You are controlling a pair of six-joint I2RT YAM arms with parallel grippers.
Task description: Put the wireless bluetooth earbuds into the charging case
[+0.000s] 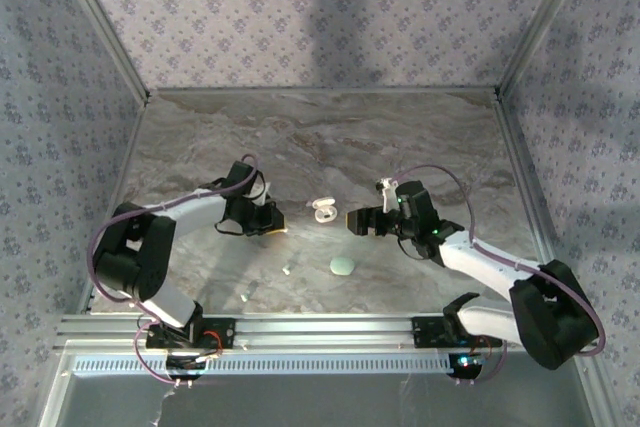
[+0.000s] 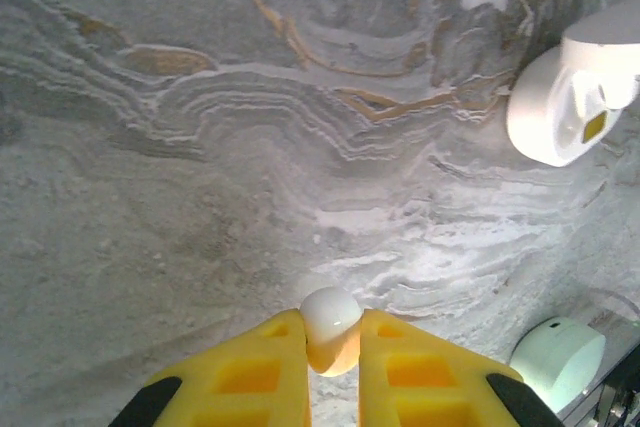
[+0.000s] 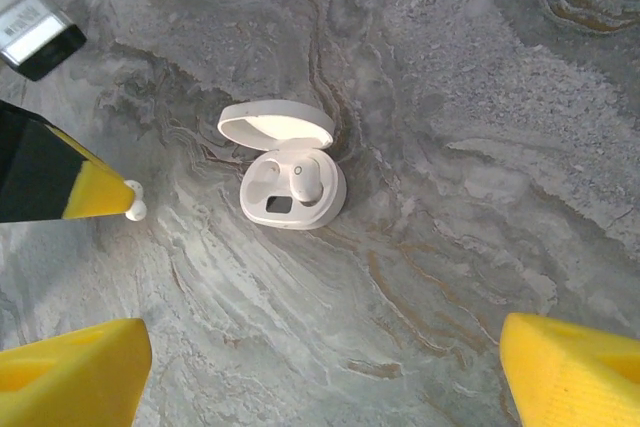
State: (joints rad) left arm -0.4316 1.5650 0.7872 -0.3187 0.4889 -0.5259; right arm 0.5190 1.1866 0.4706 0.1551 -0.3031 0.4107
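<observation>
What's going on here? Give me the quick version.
The left claw is shut on a white earbud, holding it just beside the open white charging case. That case has a second earbud seated in one socket, and the other socket is empty. The right claw hangs open on the case's other side, holding nothing. A mint case lies nearer the arm bases.

Left arm (image 1: 190, 213), right arm (image 1: 482, 260): black joints, white link shells, purple cables (image 1: 96, 247) looping alongside. Left end effector (image 1: 272, 227), right end effector (image 1: 356, 222): yellow fingers (image 2: 250, 372), black-edged. Black base mounts (image 1: 190, 335).
</observation>
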